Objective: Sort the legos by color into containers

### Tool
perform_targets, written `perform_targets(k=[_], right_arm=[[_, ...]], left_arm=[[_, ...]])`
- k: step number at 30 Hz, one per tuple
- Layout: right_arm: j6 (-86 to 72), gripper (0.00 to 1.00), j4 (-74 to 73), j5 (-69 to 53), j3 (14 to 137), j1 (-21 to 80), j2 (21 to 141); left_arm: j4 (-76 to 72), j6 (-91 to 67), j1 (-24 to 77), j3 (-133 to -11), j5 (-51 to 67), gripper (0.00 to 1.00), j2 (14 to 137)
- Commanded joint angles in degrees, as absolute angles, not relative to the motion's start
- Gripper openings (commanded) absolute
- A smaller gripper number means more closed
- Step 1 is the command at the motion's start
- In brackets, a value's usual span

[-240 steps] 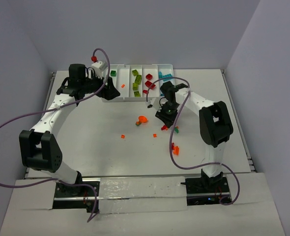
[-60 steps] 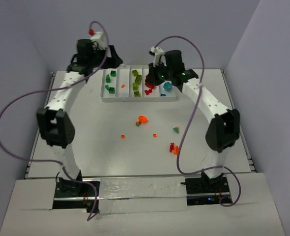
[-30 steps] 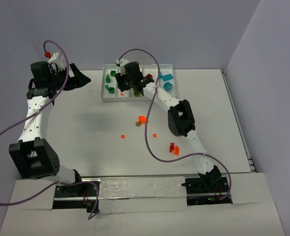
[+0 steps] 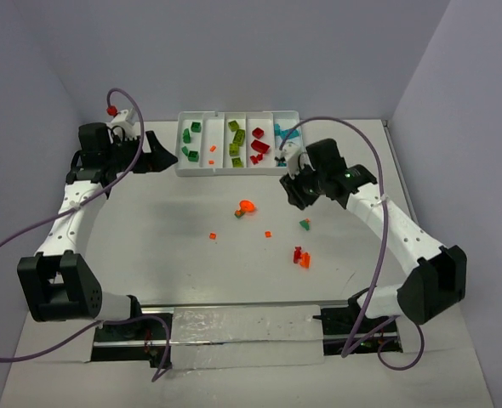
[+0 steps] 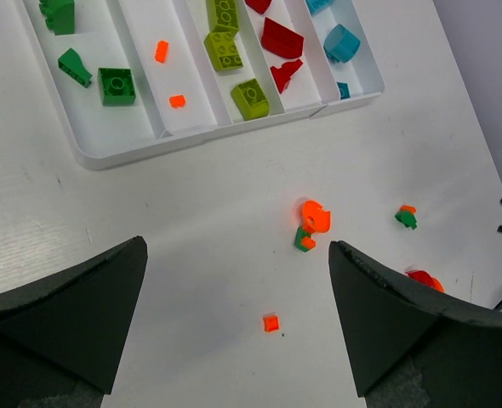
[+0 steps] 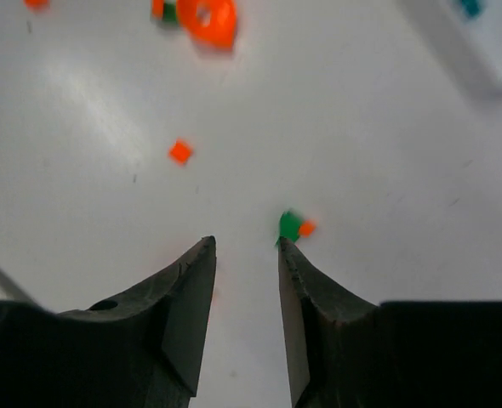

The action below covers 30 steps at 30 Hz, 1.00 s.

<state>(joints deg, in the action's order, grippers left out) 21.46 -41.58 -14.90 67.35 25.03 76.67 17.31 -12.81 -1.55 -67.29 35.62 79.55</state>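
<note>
Most of your small plastic legos (image 5: 224, 49) already lie in the white rectangular plastic tray (image 4: 238, 171) at the table's far side. They run dark green, orange, lime green, red and teal blue, one colour to each compartment from left to right.

Five pieces are left on the white table (image 4: 149, 255):
- a round orange piece joined to a green bit (image 4: 245, 206)
- a tiny orange square (image 4: 213, 235)
- a second orange square (image 4: 268, 233)
- a green-and-orange bit (image 4: 305, 224)
- a red-and-orange stack (image 4: 300, 257)

The mixed ones probably need splitting first.

Your right gripper (image 6: 244, 241) hangs high above the table near the green-and-orange bit, its jaws narrowly parted and pinching nothing. Your left gripper (image 5: 234, 246), left of the tray, is spread wide and empty.
</note>
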Motion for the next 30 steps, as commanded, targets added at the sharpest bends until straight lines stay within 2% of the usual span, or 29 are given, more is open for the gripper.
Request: perform_targets(k=[1, 3, 8, 12, 15, 21, 26, 30], right_arm=[[21.5, 0.35, -53.4, -15.6, 59.4, 24.3, 73.4], [16.9, 0.28, -55.3, -16.4, 58.2, 24.2, 71.4], [15.2, 0.25, -59.3, -12.0, 59.6, 23.5, 72.2], [15.9, 0.33, -61.3, -12.7, 58.6, 23.2, 74.5], [16.7, 0.34, -65.0, -13.9, 61.7, 22.8, 79.0], [17.1, 0.37, -62.8, -14.6, 59.6, 23.0, 81.0], [17.9, 0.46, -63.7, -16.4, 61.1, 23.2, 84.4], [18.5, 0.46, -64.1, -17.8, 63.4, 23.6, 89.6]], left_arm=[[17.1, -12.0, -0.6, -70.0, 35.7, 0.98, 78.7], [17.1, -12.3, -0.5, -70.2, 35.1, 0.98, 78.5], [18.1, -12.2, -0.5, -70.8, 34.7, 0.98, 78.3], [19.0, -11.3, -0.5, -70.8, 33.6, 0.98, 78.1], [18.7, -11.0, -0.5, -70.1, 32.9, 0.98, 77.9], [18.5, -11.0, -0.5, -70.1, 32.9, 0.98, 78.6], [18.5, -11.2, -0.5, -70.7, 32.9, 0.98, 79.9], [18.5, -11.5, -0.4, -71.2, 33.0, 0.98, 80.6]])
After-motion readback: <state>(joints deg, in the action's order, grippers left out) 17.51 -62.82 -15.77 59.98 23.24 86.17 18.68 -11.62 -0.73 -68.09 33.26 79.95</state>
